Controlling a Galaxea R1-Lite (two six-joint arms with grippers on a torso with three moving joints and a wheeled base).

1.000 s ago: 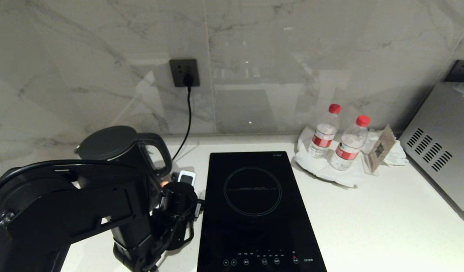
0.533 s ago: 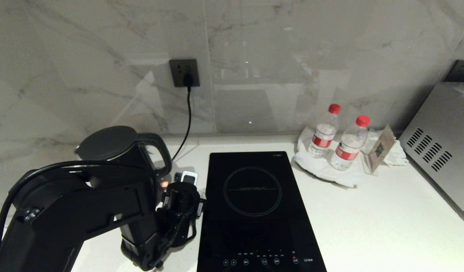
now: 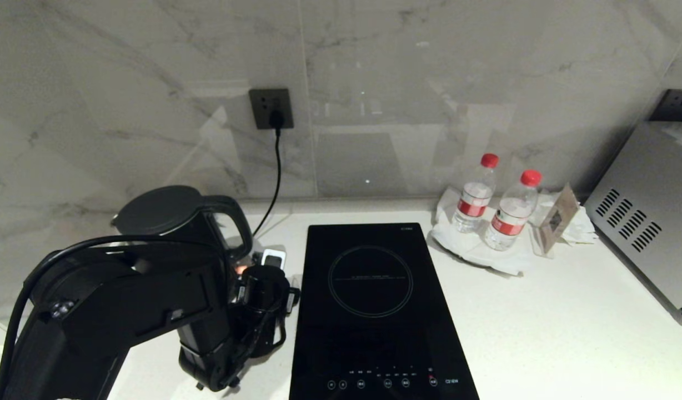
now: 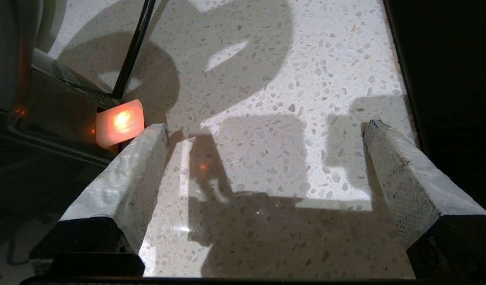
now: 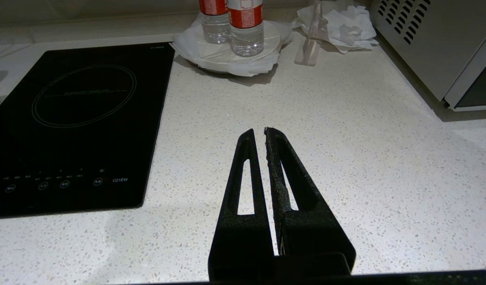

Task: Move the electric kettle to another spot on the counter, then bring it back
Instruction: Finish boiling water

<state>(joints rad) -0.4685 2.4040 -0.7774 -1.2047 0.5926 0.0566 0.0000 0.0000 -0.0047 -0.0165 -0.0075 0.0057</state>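
The black electric kettle (image 3: 166,214) stands at the back left of the white speckled counter (image 3: 541,328), its loop handle (image 3: 238,222) facing the hob. My left arm hides its lower half. My left gripper (image 3: 270,259) is low, just right of the handle. In the left wrist view the left gripper (image 4: 265,126) is wide open over bare counter (image 4: 266,71). One finger (image 4: 124,182) lies next to the kettle's glowing orange switch (image 4: 120,122). My right gripper (image 5: 259,130) is shut and empty, hovering over the counter (image 5: 365,150) right of the hob.
A black induction hob (image 3: 374,311) fills the counter's middle. A cord (image 3: 274,178) runs from the wall socket (image 3: 271,108) down behind the kettle. Two water bottles (image 3: 474,194) on a papered plate, a card stand (image 3: 555,219) and a silver appliance (image 3: 646,222) stand at the right.
My left arm's elbow has swung in toward the right and the wrist has crept slightly toward the kettle's handle. The jaws stay open and the kettle has not moved.
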